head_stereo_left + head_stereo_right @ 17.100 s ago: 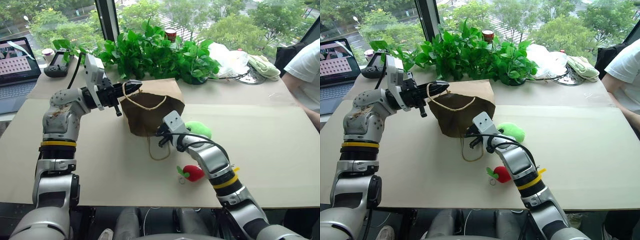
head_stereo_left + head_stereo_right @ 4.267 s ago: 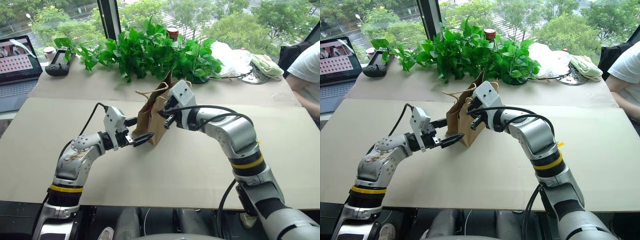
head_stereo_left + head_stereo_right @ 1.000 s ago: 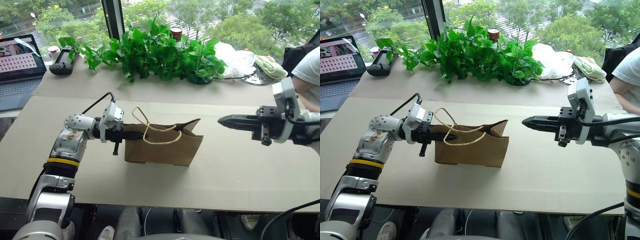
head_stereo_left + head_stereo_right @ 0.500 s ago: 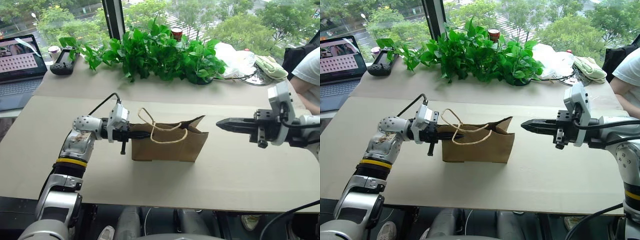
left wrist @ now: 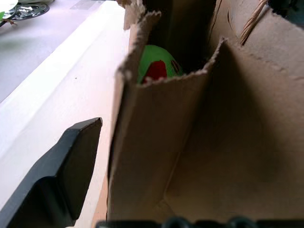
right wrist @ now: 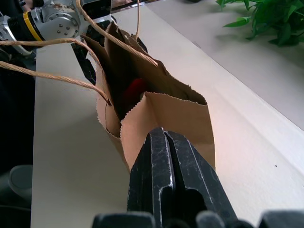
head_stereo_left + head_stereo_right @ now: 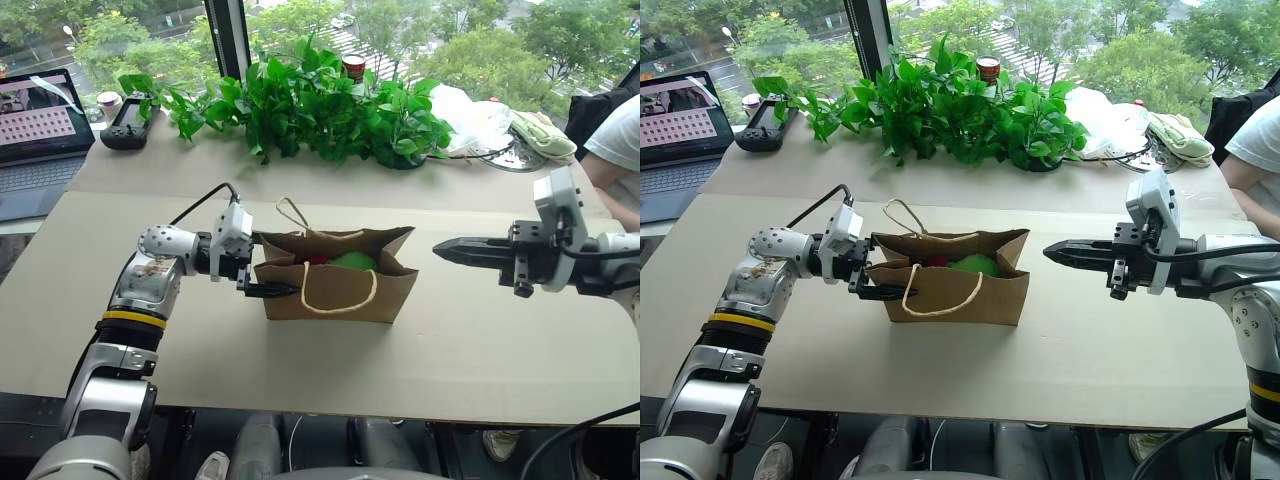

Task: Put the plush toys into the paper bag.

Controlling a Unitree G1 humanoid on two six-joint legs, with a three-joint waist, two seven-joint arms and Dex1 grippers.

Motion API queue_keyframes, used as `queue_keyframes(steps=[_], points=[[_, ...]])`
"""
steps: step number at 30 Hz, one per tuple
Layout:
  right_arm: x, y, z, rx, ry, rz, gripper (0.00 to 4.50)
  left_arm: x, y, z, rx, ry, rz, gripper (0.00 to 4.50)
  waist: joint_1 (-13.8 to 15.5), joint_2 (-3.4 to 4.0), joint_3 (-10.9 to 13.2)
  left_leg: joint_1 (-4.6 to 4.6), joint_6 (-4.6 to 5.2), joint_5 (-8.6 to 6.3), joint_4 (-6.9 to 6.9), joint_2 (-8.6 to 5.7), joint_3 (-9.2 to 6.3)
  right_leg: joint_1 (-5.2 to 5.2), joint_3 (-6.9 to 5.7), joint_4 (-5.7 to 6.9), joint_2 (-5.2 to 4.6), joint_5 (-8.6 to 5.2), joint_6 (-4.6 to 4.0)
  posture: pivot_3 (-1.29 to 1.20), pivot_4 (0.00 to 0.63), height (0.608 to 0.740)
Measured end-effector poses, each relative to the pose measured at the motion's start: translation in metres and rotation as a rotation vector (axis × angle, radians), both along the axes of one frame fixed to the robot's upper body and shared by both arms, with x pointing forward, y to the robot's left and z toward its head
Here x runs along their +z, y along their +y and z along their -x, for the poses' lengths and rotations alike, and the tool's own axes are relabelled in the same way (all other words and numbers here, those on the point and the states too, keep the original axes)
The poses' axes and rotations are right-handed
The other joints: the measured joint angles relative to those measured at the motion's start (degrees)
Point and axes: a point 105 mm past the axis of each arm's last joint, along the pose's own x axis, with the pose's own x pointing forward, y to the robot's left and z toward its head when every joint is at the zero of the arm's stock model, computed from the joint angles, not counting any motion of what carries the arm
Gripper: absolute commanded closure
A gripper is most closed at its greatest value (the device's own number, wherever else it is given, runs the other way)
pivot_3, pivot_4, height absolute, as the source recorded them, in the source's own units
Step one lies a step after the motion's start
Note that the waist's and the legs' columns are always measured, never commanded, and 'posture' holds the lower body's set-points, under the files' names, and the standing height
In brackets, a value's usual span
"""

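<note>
Two plush toys sit inside the brown paper bag (image 7: 338, 285), which stands upright near the middle of the tan table (image 7: 480, 340) with its mouth open. Looking down into that mouth you can spot the rounded light-green toy (image 7: 352, 261) and, just beside it, the red chili toy (image 7: 316, 259). No toy lies out on the tabletop, so the job reads as essentially done; what seems left is pulling both arms clear without tipping the bag.

Now the arms. Left gripper (image 7: 268, 268) is at the bag's left end, fingers spread wide, one black finger (image 5: 71, 166) standing just outside the paper wall; whether the other touches the paper, I cannot tell, but it is pinching nothing. Right gripper (image 7: 447, 246) hovers off the bag's right end, apart from it, pointing straight at it, its fingers pressed tight together and empty.

One twisted cord handle (image 7: 338, 287) droops down the near face of the bag.
</note>
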Motion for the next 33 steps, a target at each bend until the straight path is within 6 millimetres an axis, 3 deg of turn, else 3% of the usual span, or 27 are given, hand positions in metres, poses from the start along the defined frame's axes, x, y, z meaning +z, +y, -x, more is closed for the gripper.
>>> queue_keyframes(steps=[6,9,18,25,33], points=[[-0.001,-0.004,-0.002,-0.013,-0.003,0.020,4.50,0.025,0.014,0.011,0.000,0.040,-0.027,0.04,-0.23,0.00,0.00,0.00,0.00,0.00,0.00,0.01,0.00,-0.05,0.01,0.06,0.01,0.00,0.00,0.00,0.150,0.740],[0.000,-0.009,-0.003,-0.025,-0.005,0.055,4.50,0.051,0.032,0.019,0.023,0.059,-0.036,0.04,-0.38,0.01,0.00,0.05,0.00,0.00,-0.01,0.02,0.00,-0.02,0.00,0.09,0.01,-0.03,0.01,0.00,0.150,0.740],[-0.002,-0.008,-0.005,-0.012,-0.007,0.086,4.50,0.114,0.049,0.021,0.083,0.046,0.064,0.04,-0.19,0.01,0.01,0.04,0.00,0.00,0.02,0.00,0.02,-0.01,0.00,0.08,0.01,-0.05,0.03,0.00,0.150,0.740],[0.003,-0.005,-0.006,-0.002,-0.025,0.088,4.50,0.103,0.055,0.023,0.101,0.091,0.065,0.04,-0.32,0.01,0.01,0.03,0.00,0.00,0.02,0.01,0.05,-0.04,-0.01,0.12,0.01,-0.07,-0.01,0.00,0.150,0.740],[-0.001,-0.002,-0.007,0.010,-0.012,0.095,4.50,0.104,0.054,0.024,0.095,0.078,0.062,0.04,-0.01,0.01,0.01,0.03,0.00,0.00,0.02,0.00,0.07,-0.04,0.00,0.11,0.00,-0.07,-0.01,0.00,0.150,0.740]])
